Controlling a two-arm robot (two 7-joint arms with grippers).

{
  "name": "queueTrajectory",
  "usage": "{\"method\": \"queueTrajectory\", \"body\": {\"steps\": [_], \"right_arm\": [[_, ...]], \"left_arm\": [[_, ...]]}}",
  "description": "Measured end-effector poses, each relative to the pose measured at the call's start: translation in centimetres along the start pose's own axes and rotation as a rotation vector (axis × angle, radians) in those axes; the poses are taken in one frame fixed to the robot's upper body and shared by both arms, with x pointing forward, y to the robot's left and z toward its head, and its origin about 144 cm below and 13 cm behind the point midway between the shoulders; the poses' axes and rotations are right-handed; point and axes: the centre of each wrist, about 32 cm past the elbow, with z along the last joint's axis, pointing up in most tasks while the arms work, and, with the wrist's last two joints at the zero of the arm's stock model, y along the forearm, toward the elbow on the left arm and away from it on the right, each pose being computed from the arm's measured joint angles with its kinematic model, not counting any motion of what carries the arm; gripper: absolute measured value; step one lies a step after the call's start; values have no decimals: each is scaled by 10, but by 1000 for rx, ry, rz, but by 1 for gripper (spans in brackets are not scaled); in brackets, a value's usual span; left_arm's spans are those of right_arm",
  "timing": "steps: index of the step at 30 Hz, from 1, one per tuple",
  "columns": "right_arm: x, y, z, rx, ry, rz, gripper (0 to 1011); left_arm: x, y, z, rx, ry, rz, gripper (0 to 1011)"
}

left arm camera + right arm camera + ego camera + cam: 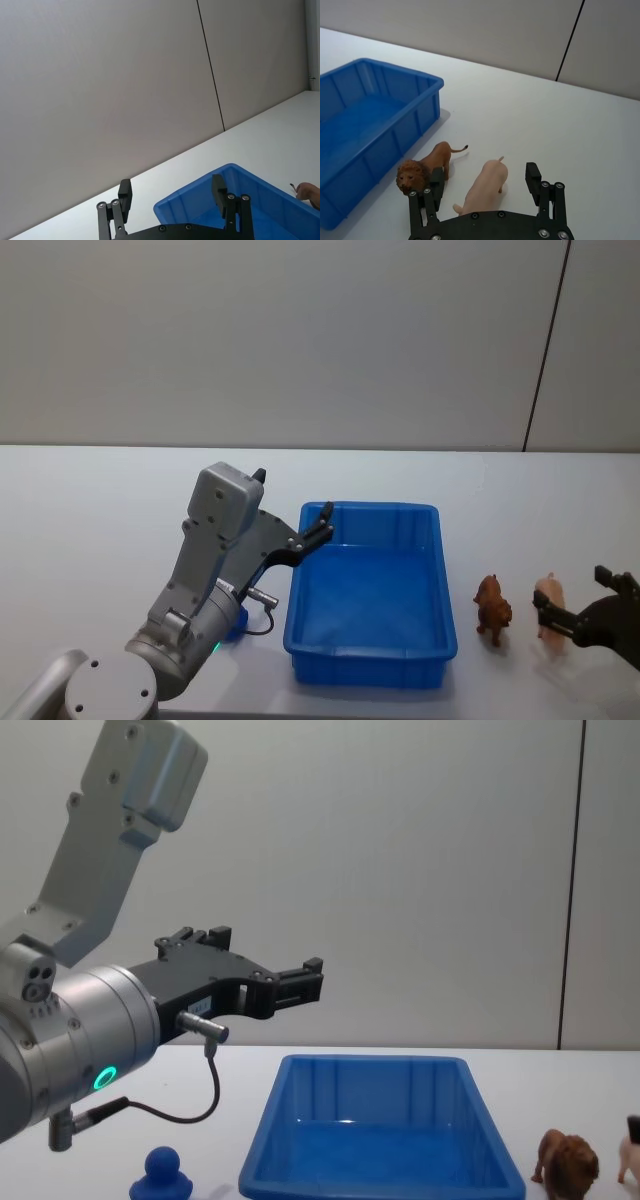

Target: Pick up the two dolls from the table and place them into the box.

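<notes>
On the white table [100, 540] stand the two dolls, right of the blue box [370, 590]: a brown lion [492, 608] and, farther right, a pale pink pig [549, 592]. My right gripper [573, 598] is low over the table and open, with the pig [487, 185] between its fingers [437, 182], not clamped. The lion [425, 167] stands just outside one finger. My left gripper [322, 520] hovers open and empty above the box's left rim [200, 192]. The box [380, 1140] holds nothing.
A small blue knob-shaped object [160, 1170] sits on the table left of the box, below my left arm. A grey wall runs behind the table. Bare white tabletop stretches beyond the box and the dolls.
</notes>
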Motion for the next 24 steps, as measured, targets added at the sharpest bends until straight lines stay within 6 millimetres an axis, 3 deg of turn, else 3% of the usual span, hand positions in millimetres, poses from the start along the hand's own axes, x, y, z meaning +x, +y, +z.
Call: {"method": "queueTrajectory", "body": {"steps": [24], "right_arm": [[-10,25,-14,-110,-15,-10,1000]], "left_arm": [[0,0,0,0,0,0,1002]]}}
